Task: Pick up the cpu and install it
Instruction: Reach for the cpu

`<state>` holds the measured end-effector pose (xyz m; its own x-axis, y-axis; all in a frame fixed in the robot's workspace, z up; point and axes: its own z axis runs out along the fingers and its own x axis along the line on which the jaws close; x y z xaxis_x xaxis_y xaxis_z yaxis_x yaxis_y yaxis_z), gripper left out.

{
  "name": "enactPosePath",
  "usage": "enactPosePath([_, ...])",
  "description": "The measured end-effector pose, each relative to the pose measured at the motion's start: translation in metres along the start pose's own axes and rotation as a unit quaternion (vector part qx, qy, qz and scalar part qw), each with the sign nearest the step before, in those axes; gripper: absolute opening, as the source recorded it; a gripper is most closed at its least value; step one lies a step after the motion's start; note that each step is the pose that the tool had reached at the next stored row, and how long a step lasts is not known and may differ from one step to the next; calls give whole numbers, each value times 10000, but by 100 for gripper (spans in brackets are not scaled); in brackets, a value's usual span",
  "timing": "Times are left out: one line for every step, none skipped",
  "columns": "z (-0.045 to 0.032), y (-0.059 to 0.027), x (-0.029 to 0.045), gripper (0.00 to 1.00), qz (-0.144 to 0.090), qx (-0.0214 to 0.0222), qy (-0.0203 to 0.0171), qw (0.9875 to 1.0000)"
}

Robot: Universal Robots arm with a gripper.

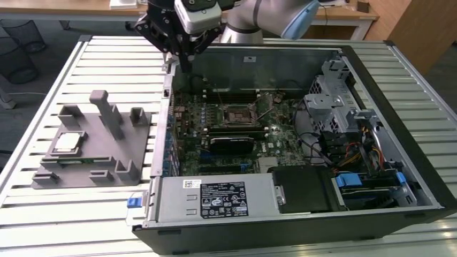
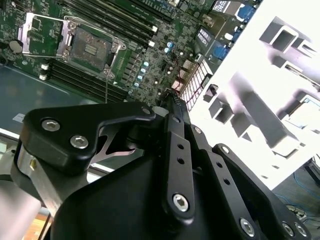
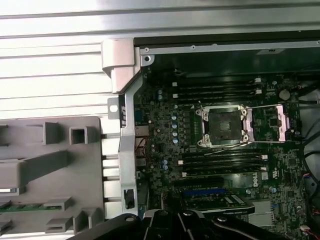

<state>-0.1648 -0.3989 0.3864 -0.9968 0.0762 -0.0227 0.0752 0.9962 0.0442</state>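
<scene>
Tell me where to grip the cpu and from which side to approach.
Probably best to take the cpu by two opposite edges, coming straight down from above. It is thin and lies flat, face up, on the grey holder, with raised posts beside it.

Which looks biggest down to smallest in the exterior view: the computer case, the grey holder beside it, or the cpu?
Largest to smallest:
1. computer case
2. grey holder
3. cpu, clearly the smallest, lying on the holder
</scene>
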Motion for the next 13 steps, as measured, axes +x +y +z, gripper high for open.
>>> enactPosePath([1, -1, 7, 11, 0, 0, 0, 10000])
enactPosePath([3, -1, 14, 11, 0, 0, 0, 10000])
enactPosePath([4, -2, 21, 11, 0, -1, 0, 10000])
enactPosePath([5, -2, 28, 11, 0, 0, 0, 10000])
enactPosePath([6, -3, 35, 11, 0, 0, 1, 10000])
enactPosePath([7, -4, 43, 11, 0, 0, 1, 10000])
enactPosePath([9, -4, 51, 11, 0, 0, 1, 10000])
enactPosePath([10, -5, 59, 11, 0, 0, 1, 10000])
enactPosePath([12, -6, 67, 11, 0, 0, 1, 10000])
enactPosePath([14, -6, 75, 11, 0, 0, 2, 10000])
enactPosePath([15, -7, 84, 11, 0, 0, 2, 10000])
enactPosePath([17, -8, 93, 11, 0, 0, 3, 10000])
enactPosePath([18, -9, 104, 11, 0, 0, 3, 10000])
